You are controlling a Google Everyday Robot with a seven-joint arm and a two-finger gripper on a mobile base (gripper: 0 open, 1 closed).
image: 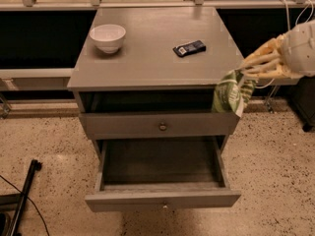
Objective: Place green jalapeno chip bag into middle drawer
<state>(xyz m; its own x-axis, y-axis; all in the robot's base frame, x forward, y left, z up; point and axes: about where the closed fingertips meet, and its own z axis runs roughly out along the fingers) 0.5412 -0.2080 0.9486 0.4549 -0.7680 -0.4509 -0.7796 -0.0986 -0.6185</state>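
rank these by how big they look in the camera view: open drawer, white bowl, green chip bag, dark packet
1. middle drawer, pulled open: clearly largest.
2. green jalapeno chip bag: looks larger than the white bowl, and the bag is nearer the camera.
3. white bowl.
4. dark packet: smallest.
The gripper holds the bag off the cabinet's right front corner.

Pulled well out: wide shallow grey wooden middle drawer (162,199), dark inside open straight from above, hemmed by low side walls and front. Over its rear part: closed matching grey drawer front with small round knob (160,126). At right front corner of grey wooden cabinet (147,65), higher than the open drawer: pale multi-fingered gripper (245,73), clamped on top of crinkly green jalapeno chip bag (229,96), bag hanging against that corner. On cabinet top, well apart from gripper: round white bowl (108,37), small flat dark packet (189,48). On speckled floor, left of the cabinet: black pole (25,193).
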